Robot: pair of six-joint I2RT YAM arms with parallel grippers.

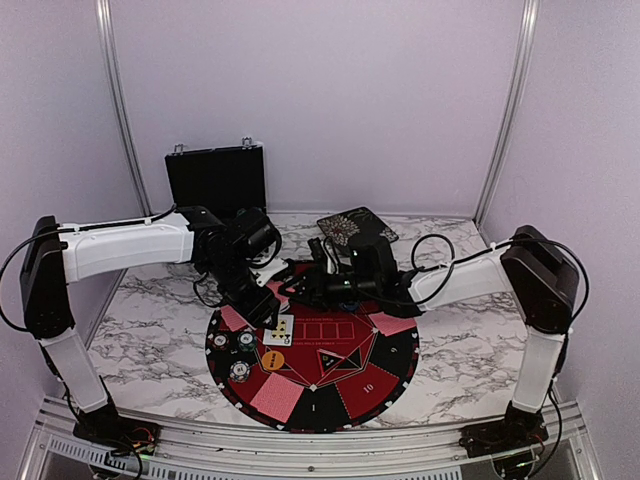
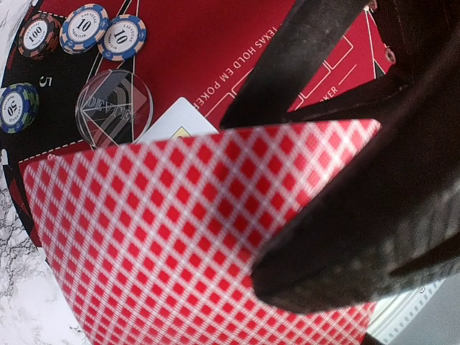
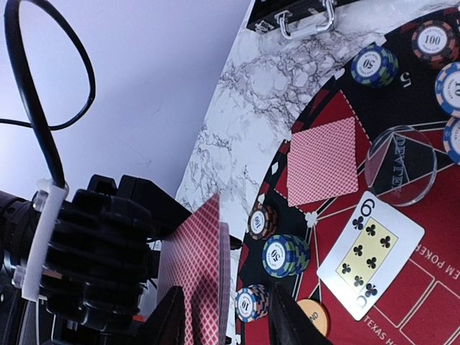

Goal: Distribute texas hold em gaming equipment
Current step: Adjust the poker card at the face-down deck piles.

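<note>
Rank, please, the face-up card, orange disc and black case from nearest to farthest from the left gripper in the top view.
1. The face-up card, right beside the left gripper, toward the near edge.
2. The orange disc, farther toward the near edge.
3. The black case, far back on the left.

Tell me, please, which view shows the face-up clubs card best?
Right wrist: the face-up clubs card lies whole, pips readable. Left wrist shows only a white corner behind the held red-backed card; top external shows it small.
</note>
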